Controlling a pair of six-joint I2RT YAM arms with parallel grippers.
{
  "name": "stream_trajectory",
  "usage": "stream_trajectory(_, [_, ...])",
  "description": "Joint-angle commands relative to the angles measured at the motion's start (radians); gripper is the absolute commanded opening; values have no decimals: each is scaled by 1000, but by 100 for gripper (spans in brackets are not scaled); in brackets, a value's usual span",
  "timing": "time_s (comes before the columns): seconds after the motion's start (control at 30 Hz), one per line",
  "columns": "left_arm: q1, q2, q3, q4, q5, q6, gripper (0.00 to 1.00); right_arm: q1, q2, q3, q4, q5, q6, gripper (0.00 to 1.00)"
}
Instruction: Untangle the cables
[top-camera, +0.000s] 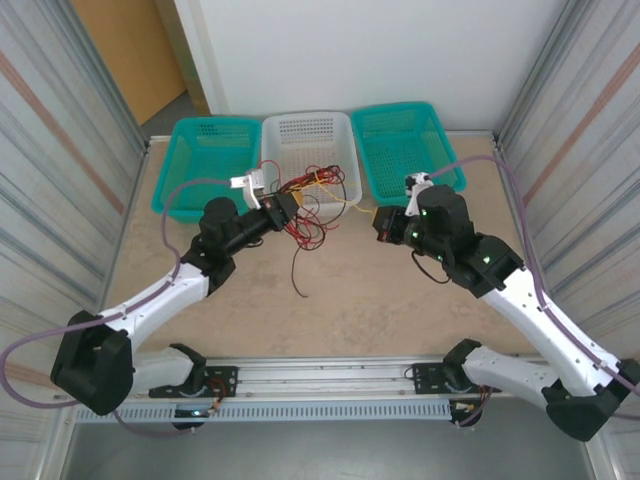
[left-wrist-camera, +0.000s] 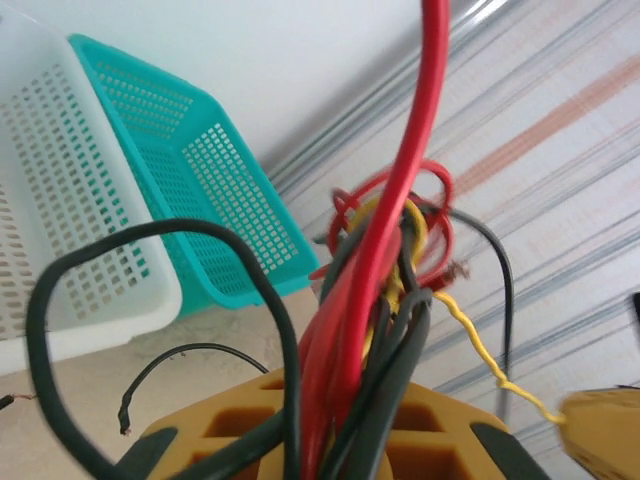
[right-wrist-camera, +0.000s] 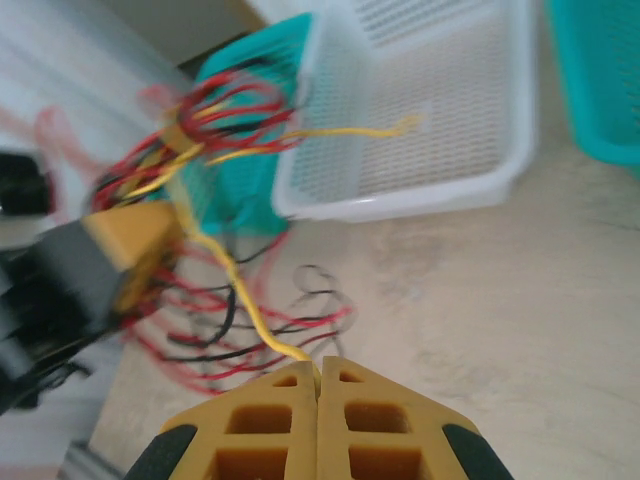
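**Top external view.** The cables (top-camera: 312, 205) form a red, black and yellow snarl at mid-frame, just in front of the white basket (top-camera: 310, 135). They are lifted off the counter (top-camera: 350, 300), and only a few loose tails reach down to it. The left hand (top-camera: 285, 207) comes in from the left and is closed on the snarl. The right hand (top-camera: 384, 222), right of centre, is shut, and a yellow cable (top-camera: 352, 205) runs between the two hands. Holding the knot in the air probably keeps the strands from catching on the counter.

**Left wrist view.** At the bottom edge the left hand (left-wrist-camera: 330, 450) is clamped on a thick bundle of cables (left-wrist-camera: 375, 270) that rises from between its pads. The yellow cable (left-wrist-camera: 478, 350) leaves the bundle in waves toward the lower right corner. This hand seems to act as the anchor, pinning the mass so that one strand can be drawn out.

**Right wrist view.** The right hand (right-wrist-camera: 318, 395) has its fingers pressed together on the end of the yellow cable (right-wrist-camera: 240, 290). The cable climbs to the upper left into the snarl at the blurred left hand (right-wrist-camera: 110, 250). It is wavy rather than taut, so there is slack left to take up. Letting go of the yellow cable looks like the next move. The risk until then is that other loops get dragged along or the thin strand slips free.
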Motion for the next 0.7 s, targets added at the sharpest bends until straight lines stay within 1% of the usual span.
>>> stream_trajectory(0.0, [53, -55, -16, 57, -67, -32, 0, -164, -80, -132, -147, 45, 71, 0])
stream_trajectory(0.1, [74, -90, -26, 13, -65, -19, 0, -391, -147, -190, -210, 6, 79, 0])
stream_trajectory(0.17, [90, -104, -39, -9, -56, -26, 0, -518, -173, -188, -239, -25, 64, 0])
stream_trajectory(0.27, [104, -121, -58, -48, -49, -24, 0, -661, -187, -145, -277, -50, 42, 0])
stream_trajectory(0.37, [105, -134, -69, -92, -34, 4, 0, -768, -186, -109, -267, -117, 30, 0])
stream_trajectory(0.4, [106, -136, -72, -99, -27, 9, 0, -788, -183, -100, -260, -134, 30, 0])
stream_trajectory(0.47, [104, -134, -75, -94, 7, 27, 0, -806, -170, -75, -242, -193, 24, 0])
stream_trajectory(0.5, [99, -135, -74, -92, 19, 35, 0, -803, -166, -69, -221, -241, 22, 0])
stream_trajectory(0.57, [77, -140, -83, -57, 38, 68, 0, -754, -167, -78, -110, -391, 38, 0])
stream_trajectory(0.6, [66, -140, -88, -36, 45, 79, 0, -702, -166, -74, -65, -432, 47, 3])
stream_trajectory(0.63, [55, -140, -89, -30, 49, 91, 0, -617, -161, -55, -44, -422, 47, 13])
stream_trajectory(0.67, [44, -140, -87, -31, 52, 105, 0, -506, -153, -27, -48, -358, 40, 25])
